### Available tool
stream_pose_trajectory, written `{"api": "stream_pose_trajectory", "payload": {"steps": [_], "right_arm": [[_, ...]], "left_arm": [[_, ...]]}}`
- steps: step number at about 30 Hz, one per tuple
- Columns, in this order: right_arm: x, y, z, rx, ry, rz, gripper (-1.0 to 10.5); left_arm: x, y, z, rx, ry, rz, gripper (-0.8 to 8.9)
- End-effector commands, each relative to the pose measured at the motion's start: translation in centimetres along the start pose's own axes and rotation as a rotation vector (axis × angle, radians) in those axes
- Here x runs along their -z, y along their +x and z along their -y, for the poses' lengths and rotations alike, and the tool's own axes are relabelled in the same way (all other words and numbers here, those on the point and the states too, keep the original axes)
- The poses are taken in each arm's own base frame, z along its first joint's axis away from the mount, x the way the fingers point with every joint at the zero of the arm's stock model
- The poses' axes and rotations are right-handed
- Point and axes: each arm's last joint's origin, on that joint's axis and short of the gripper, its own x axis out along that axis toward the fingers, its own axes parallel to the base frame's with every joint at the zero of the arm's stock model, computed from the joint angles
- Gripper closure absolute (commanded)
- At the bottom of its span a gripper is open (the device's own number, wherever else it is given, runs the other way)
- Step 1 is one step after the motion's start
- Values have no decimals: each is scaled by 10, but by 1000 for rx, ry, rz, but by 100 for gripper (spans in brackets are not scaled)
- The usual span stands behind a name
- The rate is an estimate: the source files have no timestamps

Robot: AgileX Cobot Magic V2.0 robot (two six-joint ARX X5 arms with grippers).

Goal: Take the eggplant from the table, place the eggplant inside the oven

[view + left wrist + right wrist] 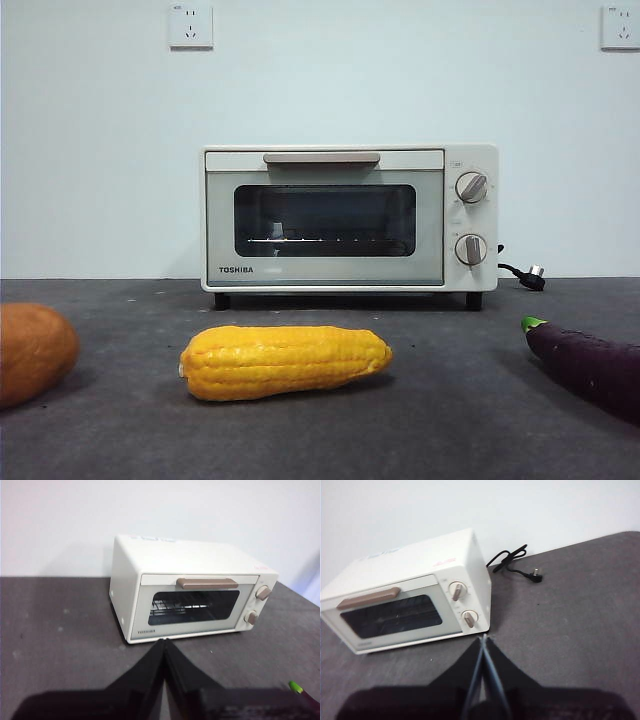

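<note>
- eggplant (588, 367): dark purple, glossy, green stem tip toward the table's middle; lies on the table (430, 430) at the far right of the front view, partly cut by the frame edge, well apart from the oven and untouched. the left wrist view shows only a sliver of green tip at its corner.
- oven (349, 218): cream-white toaster oven at the back of the table; door shut, beige bar handle (321, 158) along the top of the door, wire rack visible through the glass. the door needs opening before anything goes in.
- corn cob (285, 361): yellow, lying in front of the oven's door, clear of a door that drops forward.
- round orange-brown vegetable (33, 350): far left, clear of the work.
- left gripper (164, 645): raised above the table, fingers pressed together, holding nothing, facing the oven.
- right gripper (483, 639): raised likewise, fingers pressed together, empty.
- recommended handling: judging by position, the arm nearer the eggplant should spread its fingers first, descend over the thick middle of the body rather than the tapered stem end, and close across the width, as the glossy skin may slip.
</note>
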Motion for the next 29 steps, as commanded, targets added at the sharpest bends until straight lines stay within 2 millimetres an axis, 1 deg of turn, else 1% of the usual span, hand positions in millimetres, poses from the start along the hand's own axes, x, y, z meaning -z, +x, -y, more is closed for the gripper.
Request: {"api": "stream_pose_trajectory", "payload": {"steps": [1, 5, 9, 12, 17, 21, 29], "right_arm": [[-20, -3, -5, -13, -84, -9, 955], [-47, -5, -11, -33, -91, -35, 955], [-69, -6, -18, -99, -115, -74, 955], [-81, -6, -21, -119, -115, -99, 955], [-94, -8, -24, -116, -113, -123, 954], [-99, -10, -26, -127, -117, -133, 948], [-99, -10, -30, -208, -124, -169, 929]], "left_arm": [[-12, 0, 2, 7, 30, -25, 819], [-34, 1, 10, 72, 54, -37, 819], [-58, 2, 18, 136, 67, -37, 819], [-74, 2, 24, 158, 96, -40, 819], [-94, 2, 32, 190, 143, -52, 819], [-101, 7, 35, 212, 152, -53, 819], [-99, 23, 35, 235, 142, -99, 819]]}}
